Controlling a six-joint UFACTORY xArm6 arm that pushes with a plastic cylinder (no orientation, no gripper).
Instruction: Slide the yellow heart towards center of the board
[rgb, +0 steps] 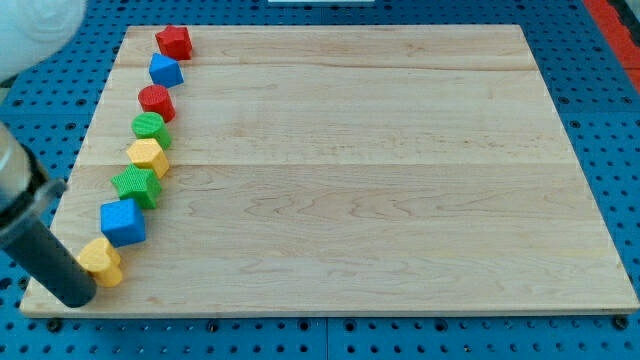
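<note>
Blue pegboard round pale wooden table (350, 180); our tip (78, 297), no claw, touches light, slippery yellow plastic heart (100, 262) — shove its left side.

Eight blocks line the board's (400, 180) left edge, heart (100, 261) lowest (my tip (76, 297) just left-below).

A robotics laboratory or test bench is suggested. A pale wooden board (350, 170) is laid flat on a blue perforated base plate (600, 120), whose regular grid of holes is typical of lab fixturing. A dark rod (35, 235) of a machine arm is seen at the view's left, with a blurred white part above it. Small coloured blocks, such as a red one (174, 41) and a yellow heart (100, 261), are set in a tidy row along the board's left edge, as for a trial.
</note>
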